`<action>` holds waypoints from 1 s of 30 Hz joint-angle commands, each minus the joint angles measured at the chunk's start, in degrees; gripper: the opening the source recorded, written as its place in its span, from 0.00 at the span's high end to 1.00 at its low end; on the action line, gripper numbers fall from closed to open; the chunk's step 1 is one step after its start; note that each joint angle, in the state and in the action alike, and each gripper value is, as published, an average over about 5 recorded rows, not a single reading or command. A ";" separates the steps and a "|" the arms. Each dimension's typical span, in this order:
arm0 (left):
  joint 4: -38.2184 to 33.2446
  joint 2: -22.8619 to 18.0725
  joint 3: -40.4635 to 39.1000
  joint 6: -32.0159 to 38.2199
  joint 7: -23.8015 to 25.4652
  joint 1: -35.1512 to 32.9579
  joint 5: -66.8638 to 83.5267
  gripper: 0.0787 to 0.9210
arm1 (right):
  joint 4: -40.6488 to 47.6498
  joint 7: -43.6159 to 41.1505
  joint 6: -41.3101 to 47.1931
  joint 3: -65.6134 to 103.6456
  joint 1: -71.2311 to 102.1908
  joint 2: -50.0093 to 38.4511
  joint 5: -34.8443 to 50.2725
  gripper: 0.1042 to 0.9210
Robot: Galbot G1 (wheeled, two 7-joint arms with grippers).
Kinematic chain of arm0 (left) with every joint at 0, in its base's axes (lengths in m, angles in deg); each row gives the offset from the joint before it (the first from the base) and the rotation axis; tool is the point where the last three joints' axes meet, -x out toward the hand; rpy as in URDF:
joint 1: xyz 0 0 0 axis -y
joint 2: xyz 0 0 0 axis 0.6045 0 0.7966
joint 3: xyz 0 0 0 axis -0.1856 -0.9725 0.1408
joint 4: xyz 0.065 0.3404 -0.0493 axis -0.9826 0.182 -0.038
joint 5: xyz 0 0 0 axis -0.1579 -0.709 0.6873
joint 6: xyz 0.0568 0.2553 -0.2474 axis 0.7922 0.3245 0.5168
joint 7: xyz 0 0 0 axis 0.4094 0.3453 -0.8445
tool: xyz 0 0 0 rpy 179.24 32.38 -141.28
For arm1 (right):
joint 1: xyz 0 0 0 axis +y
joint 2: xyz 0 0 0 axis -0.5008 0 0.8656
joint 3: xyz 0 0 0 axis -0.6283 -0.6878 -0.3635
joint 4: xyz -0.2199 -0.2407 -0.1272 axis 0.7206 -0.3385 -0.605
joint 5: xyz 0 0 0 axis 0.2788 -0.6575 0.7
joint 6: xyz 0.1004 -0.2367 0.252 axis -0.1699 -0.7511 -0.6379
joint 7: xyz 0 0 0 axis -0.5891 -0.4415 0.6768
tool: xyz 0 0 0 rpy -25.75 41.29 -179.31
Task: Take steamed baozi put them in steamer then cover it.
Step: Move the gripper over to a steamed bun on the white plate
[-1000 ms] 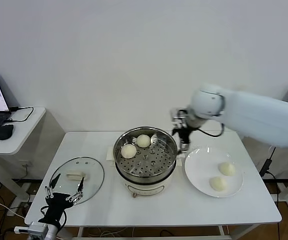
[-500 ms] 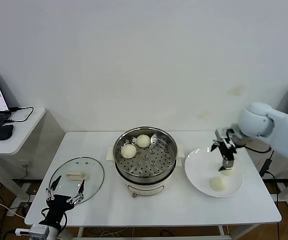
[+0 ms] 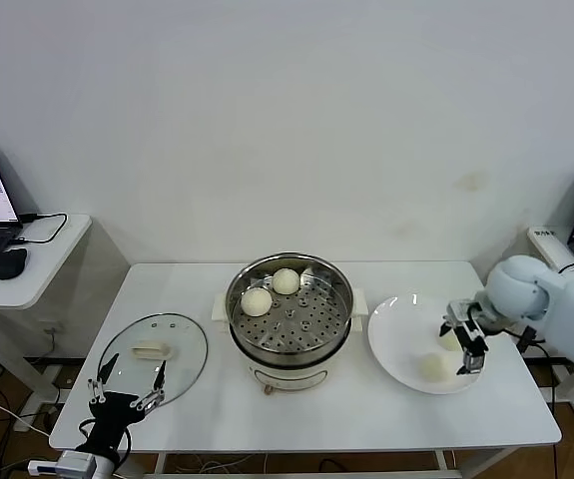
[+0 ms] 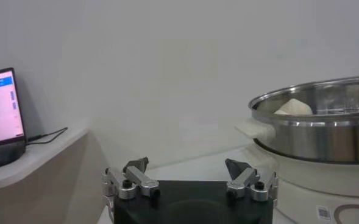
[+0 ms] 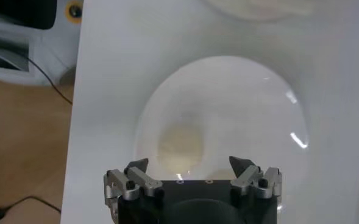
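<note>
Right of the steamer, the right gripper is hovering spread wide over the plate's baozi; left gripper idling released

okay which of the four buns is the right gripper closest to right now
The baozi at the plate's far right, directly beneath the open right gripper. The other plate bun sits nearer the front edge, and two lie in the steamer.

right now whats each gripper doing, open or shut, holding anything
Left gripper: open, empty, parked high near the cover.
Right gripper: open, empty, over the plate above a baozi.
</note>
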 commanded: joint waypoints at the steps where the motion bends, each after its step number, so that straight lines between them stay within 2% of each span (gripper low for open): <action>1: 0.12 -0.07 0.07 0.05 -0.02 -0.03 0.00 0.12 | 2.87 1.06 -1.38 5.04 7.92 1.23 -3.39 0.12; 11: 0.75 -0.29 0.12 0.17 -0.05 0.19 -0.03 0.12 | 6.20 3.96 -0.16 5.35 8.63 5.41 -4.04 0.13; 22: 1.32 -0.27 0.11 0.24 -0.05 0.51 0.09 0.12 | 7.77 5.04 1.17 5.59 9.19 7.51 -4.93 0.26; 30: 1.50 -0.25 0.07 0.28 -0.05 0.69 0.19 0.12 | 6.98 4.32 1.67 5.59 8.16 6.32 -4.33 0.40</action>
